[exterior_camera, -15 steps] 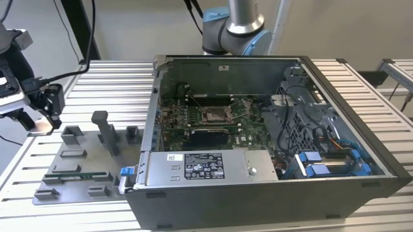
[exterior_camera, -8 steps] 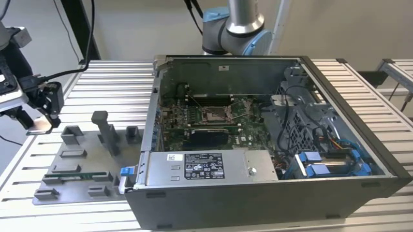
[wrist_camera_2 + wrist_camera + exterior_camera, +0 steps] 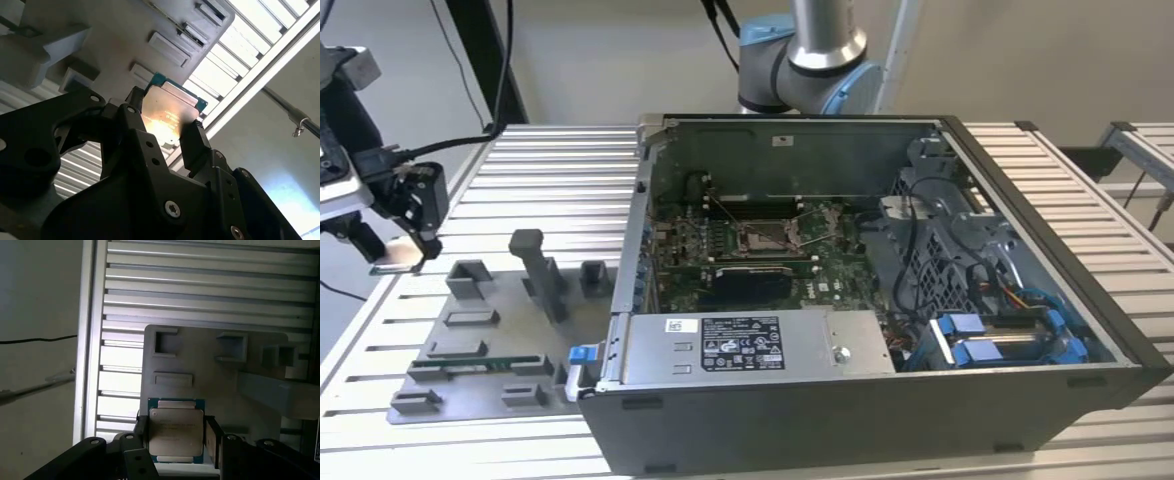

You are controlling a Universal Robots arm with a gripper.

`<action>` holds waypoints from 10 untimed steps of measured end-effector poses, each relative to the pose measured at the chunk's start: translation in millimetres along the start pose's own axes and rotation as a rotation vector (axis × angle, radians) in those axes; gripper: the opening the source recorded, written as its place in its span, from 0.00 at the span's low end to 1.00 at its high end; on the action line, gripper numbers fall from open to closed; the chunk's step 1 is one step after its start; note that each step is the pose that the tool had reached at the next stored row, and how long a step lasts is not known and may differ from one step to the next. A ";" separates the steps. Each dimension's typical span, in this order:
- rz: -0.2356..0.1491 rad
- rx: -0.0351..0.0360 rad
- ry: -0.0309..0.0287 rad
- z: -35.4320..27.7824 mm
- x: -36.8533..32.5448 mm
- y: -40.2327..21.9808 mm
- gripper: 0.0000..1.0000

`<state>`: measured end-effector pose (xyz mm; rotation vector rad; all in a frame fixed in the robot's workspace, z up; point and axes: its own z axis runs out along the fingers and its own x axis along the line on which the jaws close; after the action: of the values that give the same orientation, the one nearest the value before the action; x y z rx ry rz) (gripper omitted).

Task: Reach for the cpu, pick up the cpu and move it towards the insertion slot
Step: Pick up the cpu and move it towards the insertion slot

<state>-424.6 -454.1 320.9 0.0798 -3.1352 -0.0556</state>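
Cpu being clamped by opposite edges between fingers of gripper, presumably so faces are being spared contact; being held over desk edge at exterior view's left, beside fixture plate corner. Insertion slot, well apart inside case, being shown in exterior view; grasp detail being shown in both wrist views

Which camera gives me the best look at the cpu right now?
The first wrist view: the cpu faces the camera almost squarely, held in the gripper. The second wrist view shows it obliquely, with glare across its face. In the exterior view it is at most a pale patch under the gripper.
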 end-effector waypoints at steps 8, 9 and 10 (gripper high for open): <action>0.001 0.0000 0.0000 -8.1 0.0 0.2 0.00; 0.002 0.0000 0.0000 -9.2 0.0 0.3 0.00; 0.002 -0.0001 -0.0002 -10.5 0.1 0.4 0.00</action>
<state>-424.7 -454.0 331.4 0.0764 -3.1354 -0.0558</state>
